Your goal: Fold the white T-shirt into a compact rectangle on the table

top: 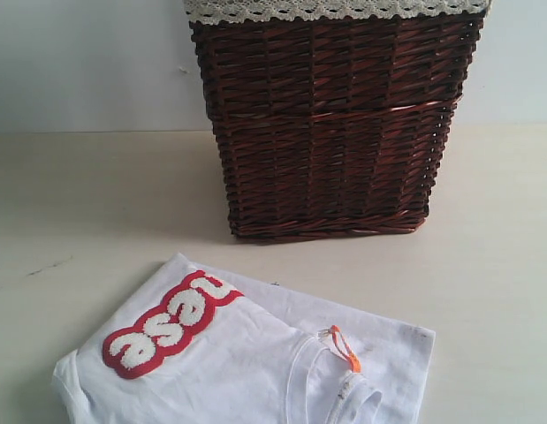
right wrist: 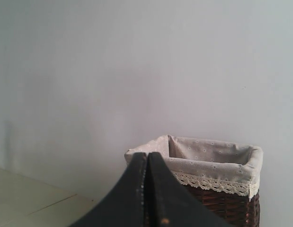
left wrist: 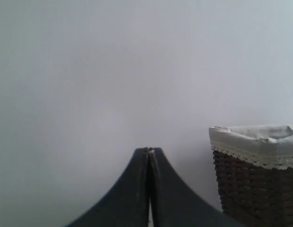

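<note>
The white T-shirt (top: 255, 353) lies folded into a rough rectangle on the table (top: 79, 212) near the front edge of the exterior view. Its red-outlined white letters (top: 167, 325) face up on the left, and the collar with the orange neck tag (top: 345, 349) lies on the right. No arm shows in the exterior view. In the left wrist view my left gripper (left wrist: 149, 150) is shut, its dark fingers pressed together with nothing between them, pointing at a bare wall. My right gripper (right wrist: 147, 154) is likewise shut and empty, raised in front of the basket.
A tall brown wicker basket (top: 330, 132) with a lace-trimmed cloth lining stands behind the shirt at the back middle of the table. It shows also in the left wrist view (left wrist: 260, 179) and in the right wrist view (right wrist: 217, 189). A pale wall lies behind it.
</note>
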You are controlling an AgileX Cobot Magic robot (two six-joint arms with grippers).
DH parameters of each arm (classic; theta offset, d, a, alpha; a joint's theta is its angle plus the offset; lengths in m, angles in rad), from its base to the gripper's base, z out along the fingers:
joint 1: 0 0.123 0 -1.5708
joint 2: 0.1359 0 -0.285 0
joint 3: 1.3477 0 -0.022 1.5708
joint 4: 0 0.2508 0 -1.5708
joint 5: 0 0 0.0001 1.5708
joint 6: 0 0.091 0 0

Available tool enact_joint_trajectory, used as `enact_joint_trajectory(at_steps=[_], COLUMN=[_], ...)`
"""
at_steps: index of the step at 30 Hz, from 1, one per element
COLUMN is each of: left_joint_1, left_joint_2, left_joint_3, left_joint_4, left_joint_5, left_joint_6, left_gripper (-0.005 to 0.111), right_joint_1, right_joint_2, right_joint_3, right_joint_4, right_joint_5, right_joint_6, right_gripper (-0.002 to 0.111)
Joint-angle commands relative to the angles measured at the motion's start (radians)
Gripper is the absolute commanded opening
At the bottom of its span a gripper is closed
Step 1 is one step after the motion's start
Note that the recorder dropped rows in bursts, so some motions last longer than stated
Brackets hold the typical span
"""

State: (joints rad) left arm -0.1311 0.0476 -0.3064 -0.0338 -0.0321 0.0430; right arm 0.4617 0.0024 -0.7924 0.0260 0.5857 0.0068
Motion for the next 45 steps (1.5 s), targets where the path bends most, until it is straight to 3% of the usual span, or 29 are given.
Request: enact_joint_trajectory(at_steps=[1,11,20,26,34,41,45], left_joint_1=[0.004,0.004,0.013,0.039,0.039,0.045,0.104], left_joint_2=[-0.048,-0.048,-0.048,-0.048,-0.048,-0.048,-0.048], left_joint_3=[0.107,0.306,0.306,0.306,0.306,0.306,0.306], left_joint_4=[-0.052,-0.036,-0.036,0.034,0.027,0.034,0.028], left_joint_5=[-0.07,-0.233,0.074,0.277,0.374,0.374,0.376], left_joint_6=[0.091,0.087,0.079,-0.095,-0.109,-0.099,-0.099], left_gripper=[0.0,0.0,0.0,0.0,0.0,0.0,0.0], right_joint_1=[-0.002,-0.002,-0.002,-0.002,-0.002,-0.002,-0.002], right_joint_2=[-0.002,-0.002,-0.002,-0.002,-0.002,-0.002,-0.002], right_joint_3=[0.008,0.008,0.008,0.008,0.008,0.008,0.008], right_joint_4=[0.001,0.001,0.001,0.001,0.001,0.001,0.001], right_joint_5=[-0.005,-0.005,-0.005,-0.005,-0.005,-0.005,-0.005], right_joint_6=[-0.007,-0.007,-0.007,-0.007,-0.007,-0.007,-0.007], right_gripper=[0.0,0.0,0.0,0.0,0.0,0.0,0.0])
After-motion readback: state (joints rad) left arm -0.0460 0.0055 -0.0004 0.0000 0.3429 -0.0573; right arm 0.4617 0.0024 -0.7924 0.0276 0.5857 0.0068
